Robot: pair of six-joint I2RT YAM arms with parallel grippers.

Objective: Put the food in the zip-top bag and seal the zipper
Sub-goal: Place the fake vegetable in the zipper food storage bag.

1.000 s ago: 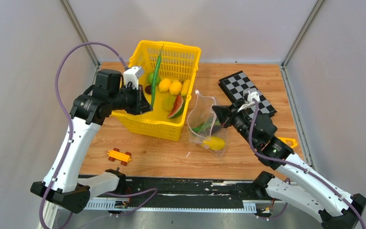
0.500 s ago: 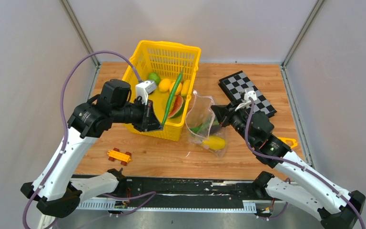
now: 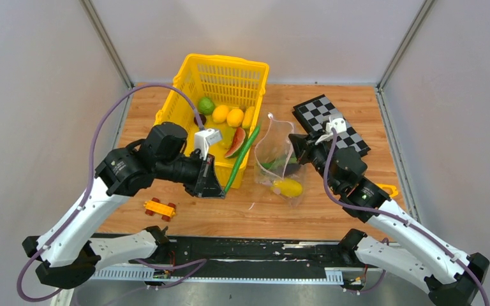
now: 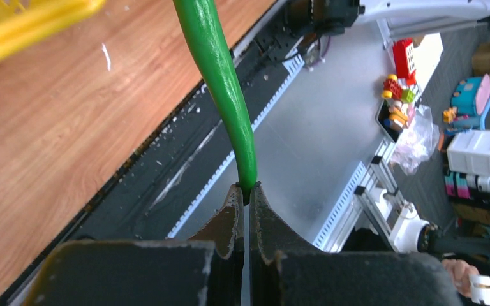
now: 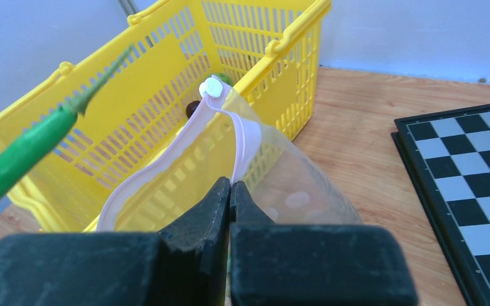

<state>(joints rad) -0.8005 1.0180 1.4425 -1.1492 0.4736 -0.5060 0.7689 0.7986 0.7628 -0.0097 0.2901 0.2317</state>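
My left end effector (image 4: 245,190) is pinched narrow on the very tip of a long green pod (image 4: 220,76), and that thin hold is my main worry. The pod stands far out from the fingers, so a swing could twist it in the grip or drop it on the counter (image 3: 230,213). In the top view it slants across the middle of the frame. Its far end is at the right rim of the yellow basket (image 3: 230,80), close enough to snag in the lattice, and just left of the zip-top bag (image 3: 274,143).

My right end effector (image 5: 230,186) is closed on the pink zipper (image 5: 166,158), lifting one lip of the bag. The film is limp. If the pod comes in at a slant, it could push the mouth aside, fold it shut, or tug the strip from my fingers. The pod also looks long for this bag, which could hinder sealing.

I cannot tell whether the pod touches the basket. The left wrist view cuts the pod off at the top edge and shows no bag. In the right wrist view my own fingers cover the bag's lower part, so I cannot tell how wide its mouth is. Through the crinkled film I make out a yellow fruit (image 3: 287,188); the green and dark shapes above it are unclear.
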